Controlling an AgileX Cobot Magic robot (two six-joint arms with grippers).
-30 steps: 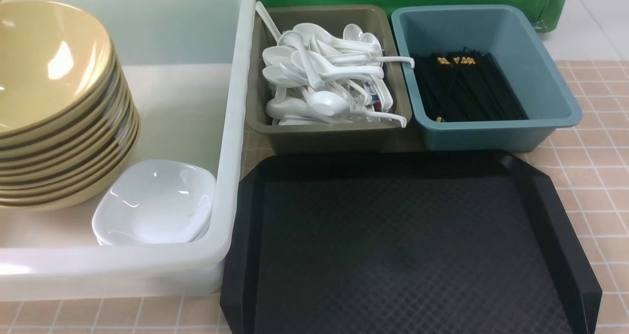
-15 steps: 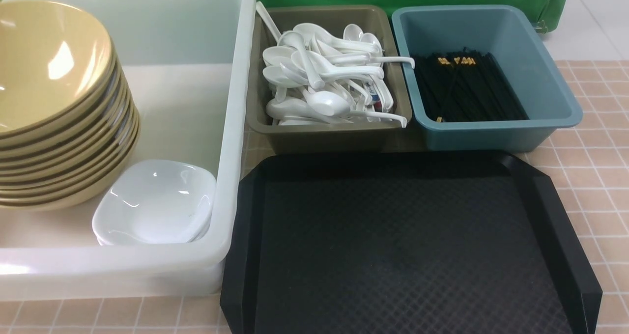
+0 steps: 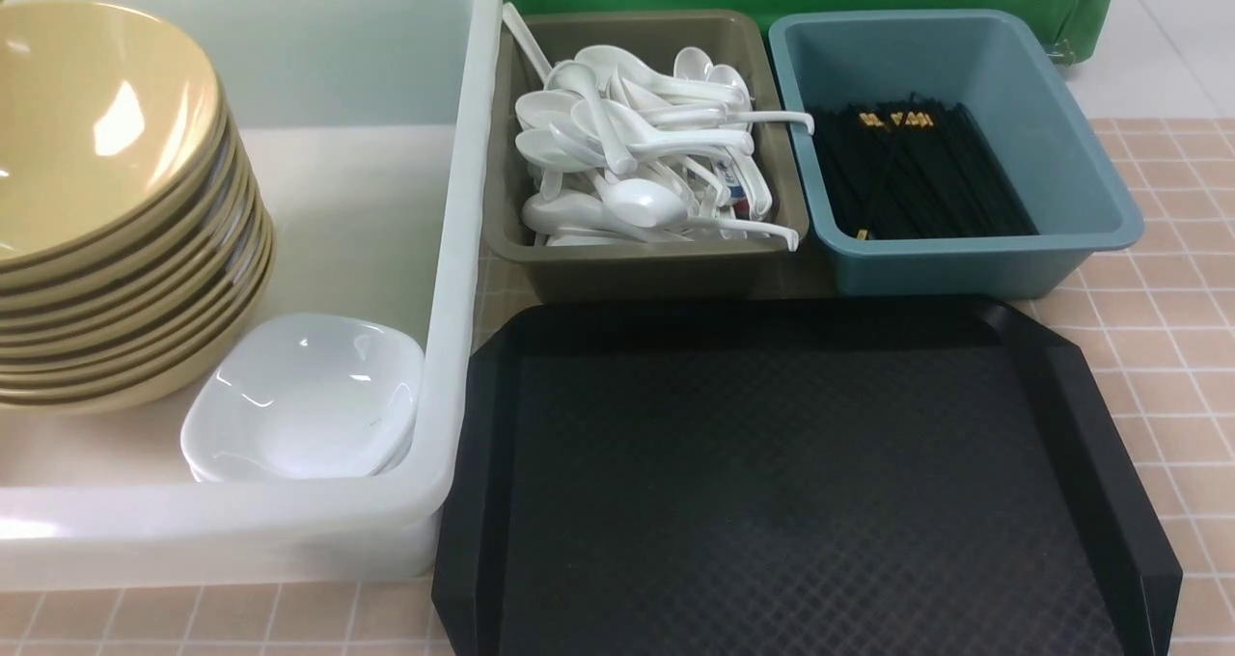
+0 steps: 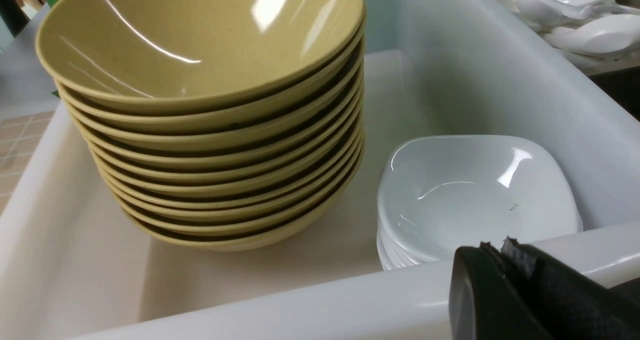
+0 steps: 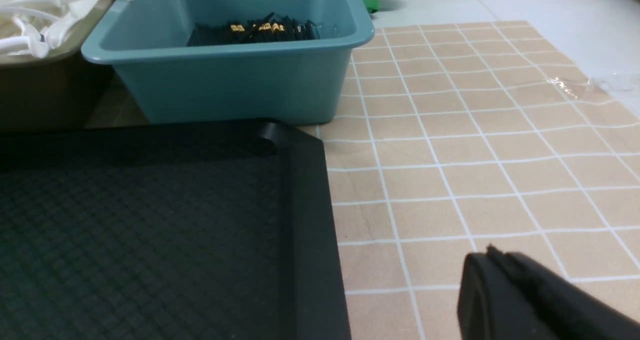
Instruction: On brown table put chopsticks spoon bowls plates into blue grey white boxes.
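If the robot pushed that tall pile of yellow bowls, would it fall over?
The bowls are stacked high and already lean, so a push near the top would probably slide or tip them. Their glossy surfaces look slippery. The white box wall should catch them.

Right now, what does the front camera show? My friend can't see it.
A black tray sits bare on the brown table. Bowls and plates fill the white box; spoons the grey box; chopsticks the blue box.
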